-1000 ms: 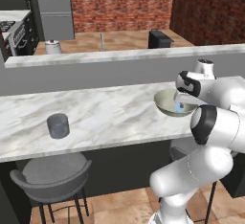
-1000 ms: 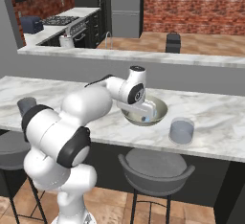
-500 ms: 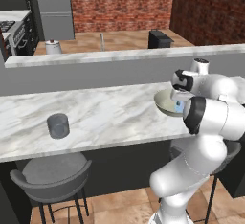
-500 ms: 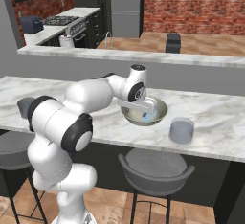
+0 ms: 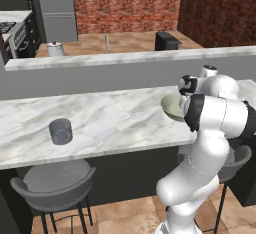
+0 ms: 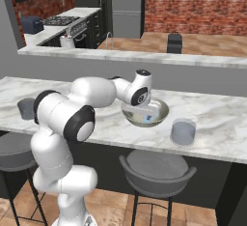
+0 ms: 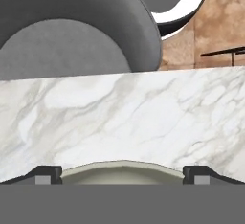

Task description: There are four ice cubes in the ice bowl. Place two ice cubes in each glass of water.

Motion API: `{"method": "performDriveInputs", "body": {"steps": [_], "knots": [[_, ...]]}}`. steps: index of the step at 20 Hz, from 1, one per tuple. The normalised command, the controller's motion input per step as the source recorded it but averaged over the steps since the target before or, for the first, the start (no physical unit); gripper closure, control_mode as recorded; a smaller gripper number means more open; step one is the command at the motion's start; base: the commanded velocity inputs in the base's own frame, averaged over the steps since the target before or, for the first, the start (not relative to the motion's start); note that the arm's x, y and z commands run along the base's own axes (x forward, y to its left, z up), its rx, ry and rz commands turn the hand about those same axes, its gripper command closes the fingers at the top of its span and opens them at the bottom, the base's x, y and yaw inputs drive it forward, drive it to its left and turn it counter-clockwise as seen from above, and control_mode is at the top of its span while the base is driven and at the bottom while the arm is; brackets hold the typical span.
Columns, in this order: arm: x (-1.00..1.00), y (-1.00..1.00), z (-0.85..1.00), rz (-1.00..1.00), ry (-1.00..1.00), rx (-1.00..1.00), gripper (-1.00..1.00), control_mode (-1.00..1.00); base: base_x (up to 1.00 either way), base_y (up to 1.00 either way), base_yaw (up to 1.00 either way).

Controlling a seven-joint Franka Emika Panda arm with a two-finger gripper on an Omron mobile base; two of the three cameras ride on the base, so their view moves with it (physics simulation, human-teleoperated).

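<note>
Tool (image 7: 122, 175), jaws wide and empty, hovers over the shallow grey-beige ice bowl (image 6: 161, 110), pale-blue cubes (image 6: 148, 119) at six o'clock.

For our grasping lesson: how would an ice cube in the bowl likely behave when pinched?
The ice cube looks small and glossy, so probably light but slippery. Lying in the curved ice bowl, it may slide downhill if nudged.

White marble counter (image 6: 212, 123) w/ grey veining, smooth, soft sheen; matt grey-beige ice bowl (image 6: 161, 115), pale inside. Translucent grey-blue glass (image 6: 183, 132), matt grey padded stool (image 6: 157, 169) on thin dark metal legs. Rough red brick wall (image 5: 125, 3) at rear.
</note>
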Motion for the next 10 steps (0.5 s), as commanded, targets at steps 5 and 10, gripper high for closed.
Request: {"method": "performDriveInputs", "body": {"steps": [5,10], "knots": [[0.20,-0.10,-0.12,0.11,0.00,0.00,-1.00,-1.00,0.00,0.00,0.00],[0.25,-0.03,-0.05,0.11,-0.01,0.00,-1.00,-1.00,0.00,0.00,0.00]]}}
